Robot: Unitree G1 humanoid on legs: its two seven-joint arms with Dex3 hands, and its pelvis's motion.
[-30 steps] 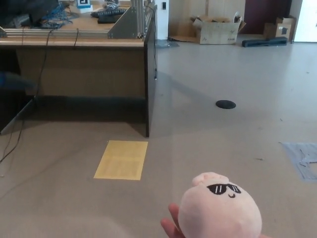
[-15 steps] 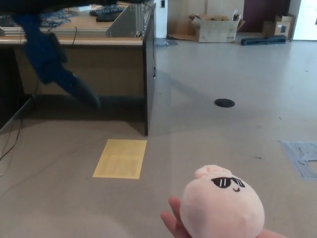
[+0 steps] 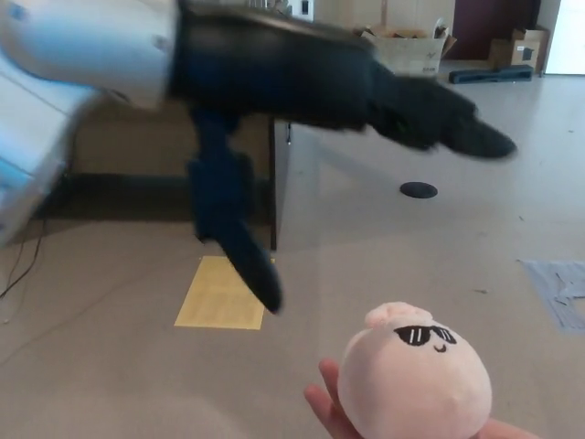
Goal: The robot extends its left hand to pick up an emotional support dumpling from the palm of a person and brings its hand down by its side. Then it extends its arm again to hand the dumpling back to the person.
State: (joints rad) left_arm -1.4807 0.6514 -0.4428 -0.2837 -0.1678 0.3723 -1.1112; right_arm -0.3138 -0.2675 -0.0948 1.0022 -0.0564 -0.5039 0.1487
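Dumpling (image 3: 416, 375), pink plush with sunglasses, at 5 o'clock on person's upturned palm (image 3: 327, 412), offered for pickup; left hand (image 3: 302, 119) above at 12 o'clock, empty, thumb and fingers spread apart, apparently readying to close around it; right hand unseen.

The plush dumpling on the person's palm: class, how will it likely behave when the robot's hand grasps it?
The plush dumpling looks like soft stuffed fabric, so it probably squashes under the fingers and is light for its size. Its rounded shape, resting loose on the person's hand, may roll if the left hand nudges it.
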